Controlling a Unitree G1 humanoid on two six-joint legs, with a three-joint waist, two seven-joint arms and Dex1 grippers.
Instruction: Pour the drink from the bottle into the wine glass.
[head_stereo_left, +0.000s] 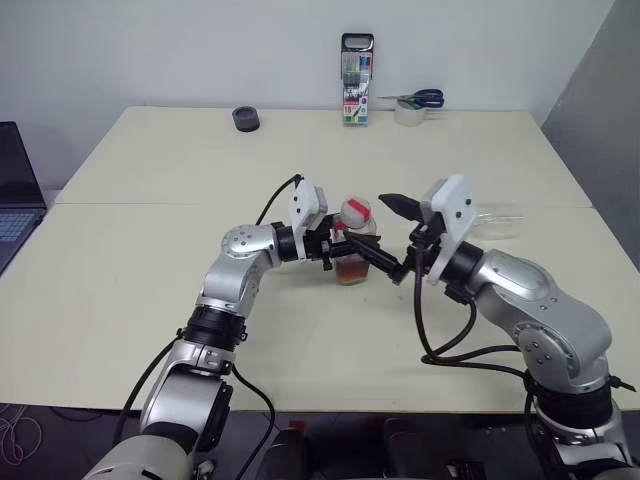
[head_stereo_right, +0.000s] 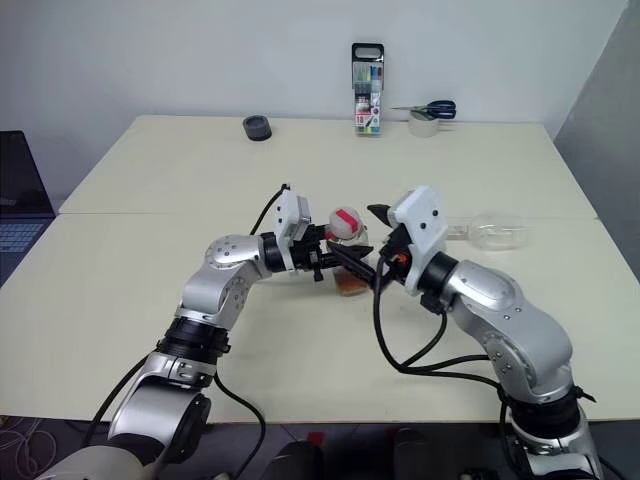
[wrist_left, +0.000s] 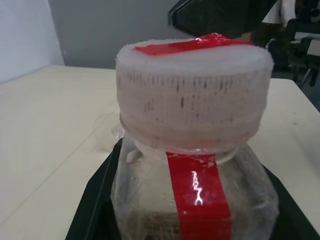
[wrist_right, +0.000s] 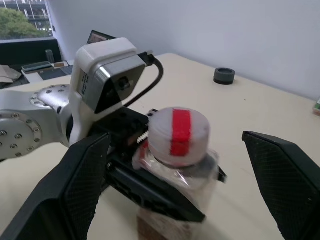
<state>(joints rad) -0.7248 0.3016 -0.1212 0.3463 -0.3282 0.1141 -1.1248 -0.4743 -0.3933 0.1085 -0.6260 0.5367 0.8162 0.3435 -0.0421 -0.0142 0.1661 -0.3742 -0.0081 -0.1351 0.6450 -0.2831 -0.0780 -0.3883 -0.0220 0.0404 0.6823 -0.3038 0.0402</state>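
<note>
Holding little drink (head_stereo_left: 351, 270), the bottle (head_stereo_left: 353, 250) looks light, thin-walled and easily crushed; it is lifted over mid-table, pinched around its body by the left gripper (head_stereo_left: 352, 252). The cap (wrist_right: 179, 129) looks the place to grip next: the right gripper (wrist_right: 177, 165) hangs spread wide either side of it. The wine glass (head_stereo_right: 497, 229) lies on its side to the right, well apart, with open table (head_stereo_left: 150, 290) around.

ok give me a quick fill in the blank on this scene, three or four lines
1. The left pincer is shut on the ____.
2. The bottle's cap is still ____ the bottle.
3. The right pincer stands ____, a finger on each side of the cap.
4. The wine glass lies on its ____ on the table.

Missing words: bottle; on; open; side
</note>
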